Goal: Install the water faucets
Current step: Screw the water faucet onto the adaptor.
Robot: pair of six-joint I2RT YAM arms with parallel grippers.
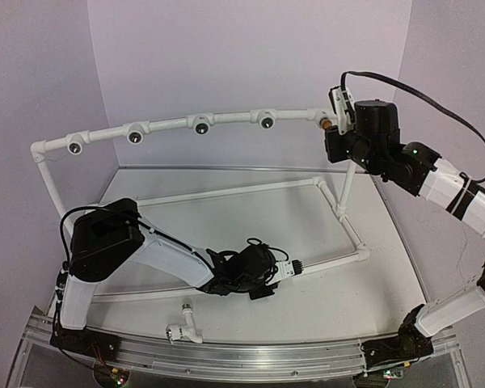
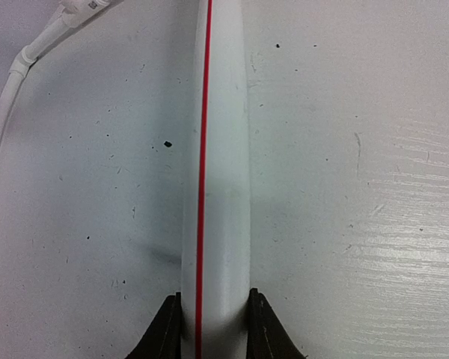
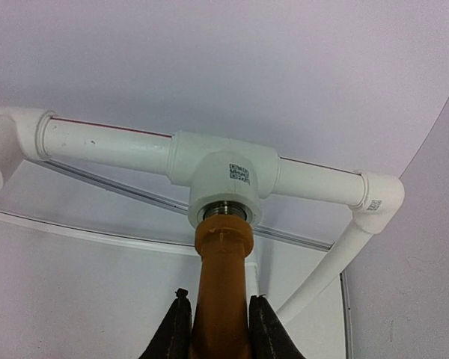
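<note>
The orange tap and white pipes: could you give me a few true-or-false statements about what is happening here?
The right gripper holds the yellow-orange faucet against the pipe frame. True.
The left gripper hangs open in the air. False: it is shut on a red-striped pipe of the frame.
The white faucet lies loose on the table. True.
Every socket has a faucet. False: four sockets are bare.
</note>
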